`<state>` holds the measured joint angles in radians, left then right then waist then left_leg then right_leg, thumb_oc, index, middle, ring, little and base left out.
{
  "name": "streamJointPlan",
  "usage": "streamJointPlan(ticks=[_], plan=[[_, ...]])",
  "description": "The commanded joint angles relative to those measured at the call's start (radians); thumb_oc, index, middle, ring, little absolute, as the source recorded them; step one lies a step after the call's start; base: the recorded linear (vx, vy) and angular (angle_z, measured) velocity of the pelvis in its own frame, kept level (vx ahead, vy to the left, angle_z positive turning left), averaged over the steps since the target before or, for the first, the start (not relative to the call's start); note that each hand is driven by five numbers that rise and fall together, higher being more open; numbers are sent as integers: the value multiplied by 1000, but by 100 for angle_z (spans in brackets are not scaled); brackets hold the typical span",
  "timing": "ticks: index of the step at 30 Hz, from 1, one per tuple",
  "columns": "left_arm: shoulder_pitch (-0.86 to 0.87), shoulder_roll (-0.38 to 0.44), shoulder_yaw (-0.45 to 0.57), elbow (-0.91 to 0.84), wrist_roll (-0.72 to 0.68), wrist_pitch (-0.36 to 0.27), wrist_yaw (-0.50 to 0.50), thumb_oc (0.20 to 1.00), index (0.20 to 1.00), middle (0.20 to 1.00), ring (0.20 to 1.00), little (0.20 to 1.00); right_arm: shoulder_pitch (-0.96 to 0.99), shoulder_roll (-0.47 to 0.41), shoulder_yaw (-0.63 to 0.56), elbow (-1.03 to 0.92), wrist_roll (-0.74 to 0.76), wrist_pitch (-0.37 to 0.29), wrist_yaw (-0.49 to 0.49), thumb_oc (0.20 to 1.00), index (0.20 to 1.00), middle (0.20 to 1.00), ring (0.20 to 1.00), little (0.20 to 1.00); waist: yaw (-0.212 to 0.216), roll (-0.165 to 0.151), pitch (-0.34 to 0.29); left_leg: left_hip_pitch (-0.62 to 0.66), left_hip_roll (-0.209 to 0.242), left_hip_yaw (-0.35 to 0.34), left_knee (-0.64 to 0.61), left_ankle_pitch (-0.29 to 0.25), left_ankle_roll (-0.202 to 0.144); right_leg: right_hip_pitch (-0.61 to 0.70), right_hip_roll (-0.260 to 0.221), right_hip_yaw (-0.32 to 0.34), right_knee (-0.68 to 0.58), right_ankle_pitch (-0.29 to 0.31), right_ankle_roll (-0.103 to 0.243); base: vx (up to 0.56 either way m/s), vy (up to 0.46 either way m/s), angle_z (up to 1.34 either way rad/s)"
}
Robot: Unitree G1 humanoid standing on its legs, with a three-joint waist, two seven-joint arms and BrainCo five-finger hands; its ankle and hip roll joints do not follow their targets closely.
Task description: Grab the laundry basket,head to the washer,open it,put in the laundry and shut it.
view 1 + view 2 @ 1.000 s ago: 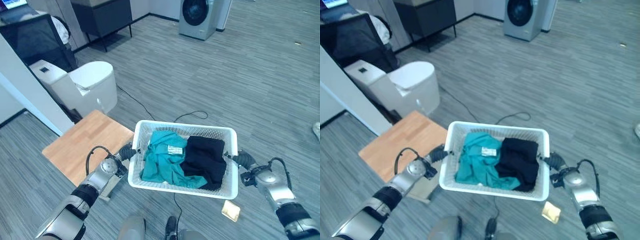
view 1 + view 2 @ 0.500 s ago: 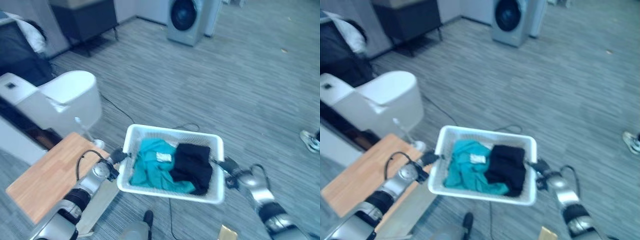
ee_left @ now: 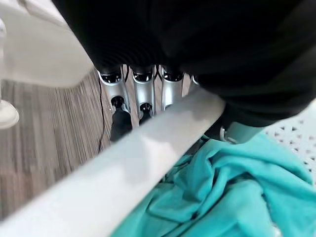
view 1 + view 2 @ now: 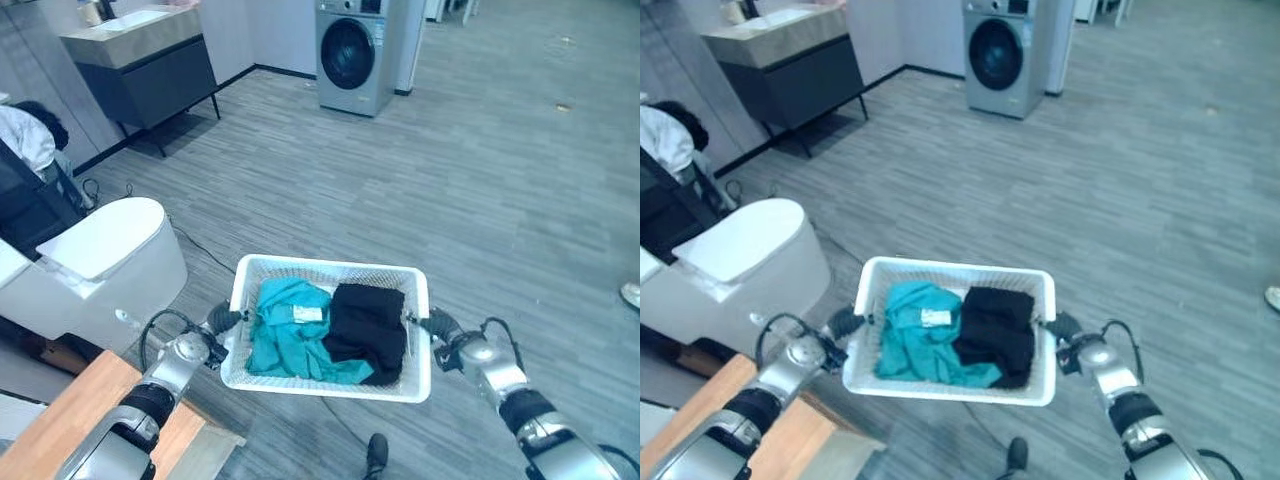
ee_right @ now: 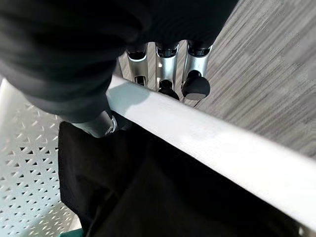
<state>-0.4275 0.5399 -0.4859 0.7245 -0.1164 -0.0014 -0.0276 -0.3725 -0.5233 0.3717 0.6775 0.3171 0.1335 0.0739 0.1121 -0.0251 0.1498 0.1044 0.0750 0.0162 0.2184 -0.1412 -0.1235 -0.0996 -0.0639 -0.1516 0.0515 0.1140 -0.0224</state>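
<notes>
At lower centre, the left hand [image 4: 222, 321] and right hand [image 4: 438, 325] are clamping the laundry basket [image 4: 330, 380] rims; uneven strides risk spilling clothes

Your left arm reaches forward from the lower left, forearm angled inward, and your left hand [image 4: 222, 321] sits clamped on the left short rim of the laundry basket [image 4: 415, 330]. In the left wrist view your fingers [image 3: 142, 97] hook under the rim on the outer side while the thumb crosses over to the inner side. Your right arm comes in from the lower right, mirrored. Your right hand [image 4: 440, 326] grips the opposite short rim; its fingers [image 5: 166, 74] curl beneath the rim outside, thumb pressed inside. Both wrists stand at about the same height, the basket carried between them.
</notes>
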Motion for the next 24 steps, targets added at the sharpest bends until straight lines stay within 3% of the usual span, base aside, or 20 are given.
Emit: streamJointPlan(ticks=[1,2,3,4,7,10,12,13,14,15,16,18,19,20,21,22,24], plan=[[-116,55,7,-36,-4,-28,17,200,200,200,200,200,-1,-81,-109,-181,50,-81,38,200,200,200,200,200,-5,-36,22,-266,59,-20,265,167,81,73,-56,1,154,-172,103,226,-356,71],[-148,49,2,-37,-6,-26,24,200,200,200,200,200,17,-97,-124,-208,61,-77,29,200,200,200,200,200,5,-43,31,-349,73,27,246,171,79,112,-41,-33,143,-203,90,198,-215,82],[-149,49,1,-37,-7,-26,24,200,200,200,200,200,19,-97,-125,-209,61,-76,29,200,200,200,200,200,5,-43,32,-349,72,27,247,169,80,113,-42,-34,143,-205,91,376,-122,83],[-180,46,-1,-35,-22,-31,28,200,200,200,200,200,13,-100,-129,-239,69,-82,18,200,200,200,200,200,22,-41,27,-397,68,53,134,186,67,153,-30,-45,115,-228,98,344,27,41],[-217,55,-11,-35,-41,-37,39,200,200,200,200,200,0,-85,-125,-253,88,-98,5,200,200,200,200,200,57,-28,19,-430,87,43,-113,256,41,216,-19,-38,112,-285,109,457,88,7],[-222,51,-24,-50,-47,-39,40,200,200,200,200,200,0,-65,-128,-243,89,-104,-5,200,200,200,200,200,73,-31,9,-450,73,40,-142,266,38,266,-22,-38,118,-308,115,380,83,-20],[-204,60,-28,-66,-44,-37,38,200,200,200,200,200,5,-43,-133,-228,88,-100,-6,200,200,200,200,200,85,-23,-31,-417,43,7,-142,274,56,296,-24,-9,164,-327,127,594,230,-23],[-200,71,-42,-72,-41,-39,32,200,200,200,200,200,5,-25,-138,-205,83,-103,-5,200,200,200,200,200,90,-35,-46,-391,-18,2,-94,253,96,273,-52,25,316,-215,160,555,231,-31],[-200,71,-42,-72,-41,-39,32,200,200,200,200,200,5,-25,-138,-205,83,-103,-5,200,200,200,200,200,90,-35,-46,-391,-18,2,-94,253,96,273,-52,25,316,-215,160,600,314,-39],[-178,81,-43,-76,-37,-37,24,200,200,200,200,200,2,-12,-142,-162,81,-101,-5,200,200,200,200,200,83,-41,-48,-327,-70,3,-79,209,145,212,-89,57,504,-46,187,434,253,-50],[-166,80,-40,-80,-36,-35,24,200,200,200,200,200,-12,-6,-132,-138,73,-99,0,200,200,200,200,200,79,-24,-50,-302,-73,8,-75,191,169,157,-92,74,597,25,192,558,321,-24],[-148,78,-36,-83,-37,-35,23,200,200,200,200,200,-27,5,-121,-110,70,-95,3,200,200,200,200,200,65,13,-47,-237,-71,9,-90,167,197,67,-93,76,705,48,191,424,211,1],[-144,75,-37,-78,-40,-34,24,200,200,200,200,200,-34,0,-117,-98,69,-93,7,200,200,200,200,200,50,19,-36,-202,-80,5,-98,158,203,6,-84,80,736,11,183,491,149,4],[-138,69,-36,-74,-40,-32,25,200,200,200,200,200,-37,-8,-114,-87,69,-89,10,200,200,200,200,200,24,28,-27,-167,-93,-20,-110,154,203,-58,-45,95,702,-28,170,346,75,1],[-137,69,-35,-74,-40,-32,25,200,200,200,200,200,-38,-8,-113,-87,70,-89,10,200,200,200,200,200,22,30,-29,-168,-91,-21,-111,156,202,-58,-42,93,700,-25,169,378,18,-4],[-127,66,-30,-73,-39,-31,20,200,200,200,200,200,-31,-17,-116,-92,68,-87,12,200,200,200,200,200,-9,30,-21,-134,-105,-48,-121,145,198,-96,-7,112,631,-46,164,536,-70,47],[-133,56,-24,-60,-37,-36,24,200,200,200,200,200,-15,-34,-127,-113,70,-86,12,200,200,200,200,200,-71,12,-20,-40,-131,-109,-159,81,163,-162,-28,130,236,-49,176,766,-150,105]])
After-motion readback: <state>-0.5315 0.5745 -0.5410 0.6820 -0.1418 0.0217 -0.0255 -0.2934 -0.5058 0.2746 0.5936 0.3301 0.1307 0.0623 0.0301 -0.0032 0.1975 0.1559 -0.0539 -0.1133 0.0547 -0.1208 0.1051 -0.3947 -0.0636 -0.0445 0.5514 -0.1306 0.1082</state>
